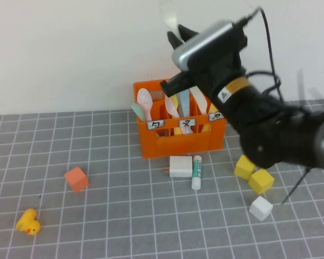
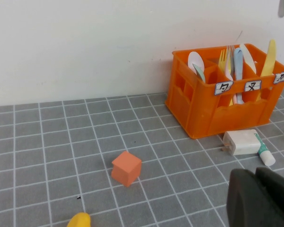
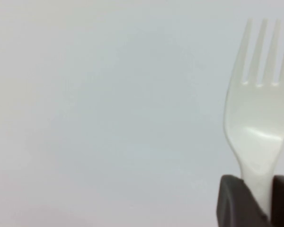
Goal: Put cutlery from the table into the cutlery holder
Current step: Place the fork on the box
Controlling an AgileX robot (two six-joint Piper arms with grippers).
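High view: the right gripper (image 1: 179,33) sits in the upper centre of the frame, above and in front of the holder (image 1: 179,134). It is clamped on the handle of the fork (image 1: 168,13). The fork's long axis runs near vertical, tines up toward the top edge. Judged from this, the fork is held high to clear the cutlery already standing in the compartments. The table (image 1: 124,216) carries no loose cutlery in this view.

Left wrist view: the left gripper (image 2: 260,198) appears at the lower right, high over the table and apart from the holder (image 2: 225,106) at the upper right; its opening cannot be told. It looks parked.

Right wrist view: the fork (image 3: 260,118) stands at the right edge, tines upward, with its handle pinched between the dark fingers (image 3: 232,203) at the bottom.
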